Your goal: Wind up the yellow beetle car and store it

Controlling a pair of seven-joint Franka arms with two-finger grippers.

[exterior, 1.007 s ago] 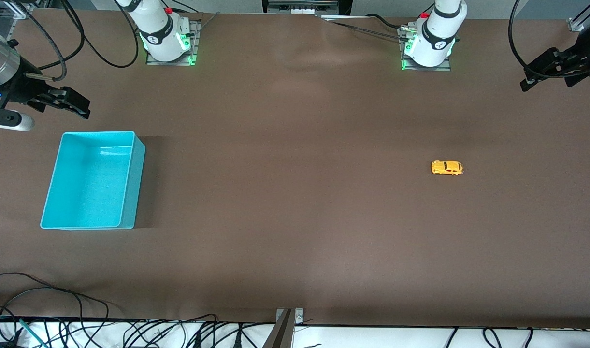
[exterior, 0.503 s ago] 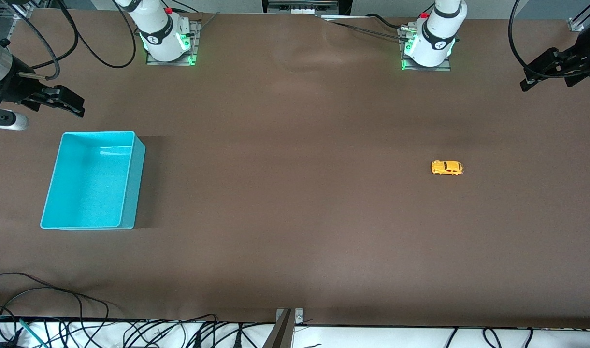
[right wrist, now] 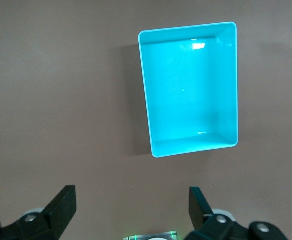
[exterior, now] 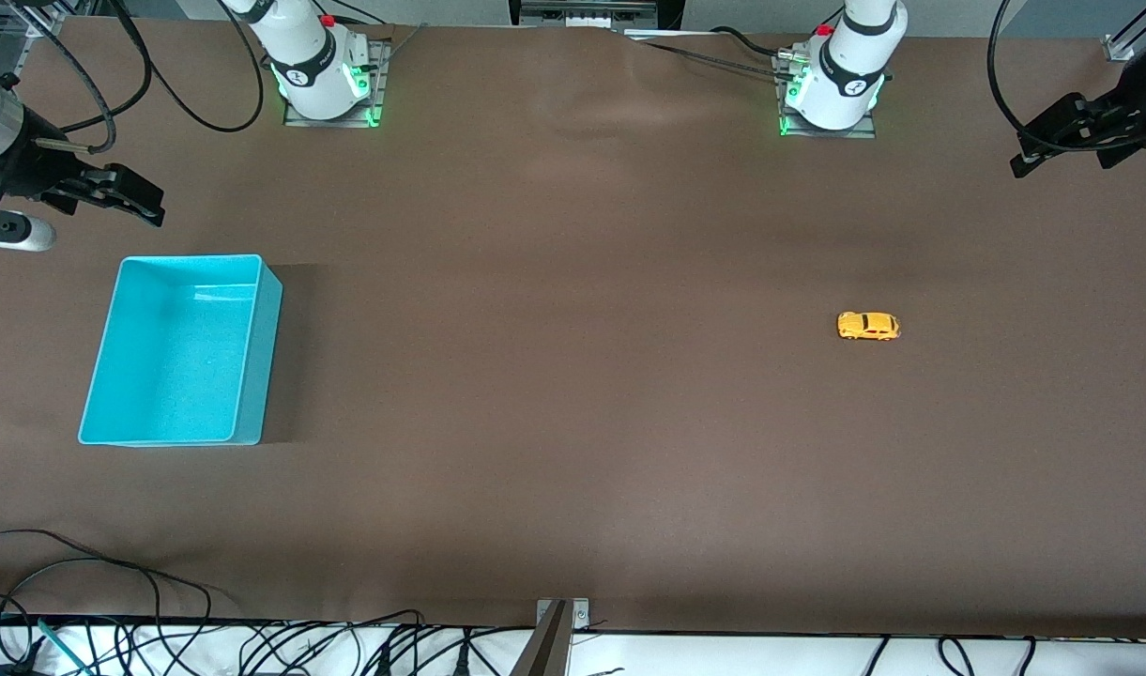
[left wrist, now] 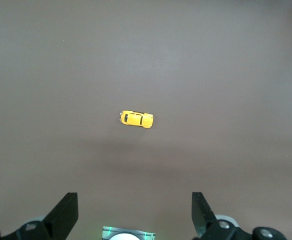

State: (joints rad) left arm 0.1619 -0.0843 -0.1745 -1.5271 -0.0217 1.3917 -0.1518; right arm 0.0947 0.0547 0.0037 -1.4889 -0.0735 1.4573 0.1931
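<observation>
The yellow beetle car [exterior: 868,326] sits upright on its wheels on the brown table toward the left arm's end; it also shows in the left wrist view [left wrist: 136,119]. The turquoise bin [exterior: 180,349] stands empty toward the right arm's end, and shows in the right wrist view [right wrist: 191,87]. My left gripper [exterior: 1051,141] hangs open and empty high at the table's edge, well away from the car; in the left wrist view [left wrist: 134,210] its fingers stand wide apart. My right gripper [exterior: 127,195] hangs open and empty above the table beside the bin; the right wrist view [right wrist: 132,207] shows it wide open.
Both arm bases [exterior: 324,70] [exterior: 835,80] stand along the table's edge farthest from the front camera. Loose cables [exterior: 160,620] lie off the table edge nearest the front camera. A metal bracket [exterior: 558,629] sits at that edge's middle.
My right gripper has drawn back slightly toward the right arm's end of the table and then held still. The left gripper, the car and the bin have not moved.
</observation>
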